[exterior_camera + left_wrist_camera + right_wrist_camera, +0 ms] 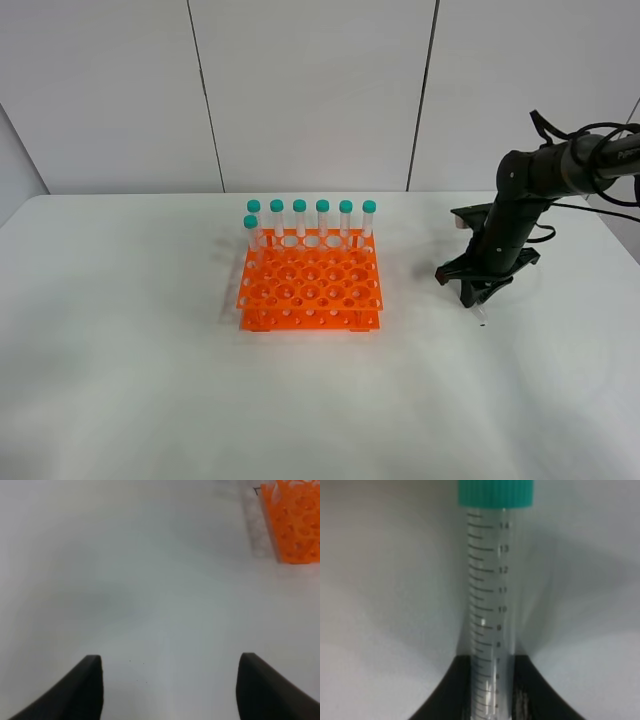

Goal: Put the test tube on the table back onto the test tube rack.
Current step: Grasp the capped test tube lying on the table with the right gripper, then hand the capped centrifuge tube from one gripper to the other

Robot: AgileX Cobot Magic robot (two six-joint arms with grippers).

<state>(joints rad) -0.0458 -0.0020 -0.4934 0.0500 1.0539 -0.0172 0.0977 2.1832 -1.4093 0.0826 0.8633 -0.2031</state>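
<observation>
The test tube [487,595], clear with graduation marks and a teal cap, fills the middle of the right wrist view. My right gripper [490,695] is shut on its lower part, with a dark finger pressed on each side, just over the white table [385,580]. In the high view my right gripper [482,293] points down at the table [150,380], right of the orange test tube rack [310,290]. There only a pale end of the tube [484,320] shows under the fingers. My left gripper [170,690] is open and empty above bare table, and the rack's corner [295,525] lies far off.
Several teal-capped tubes [311,218] stand in the rack's back row, with one more [252,232] at the left just in front of them. The rack's front rows of holes hold nothing. The right arm's cables [590,135] hang at the right edge. A grey wall stands behind the table.
</observation>
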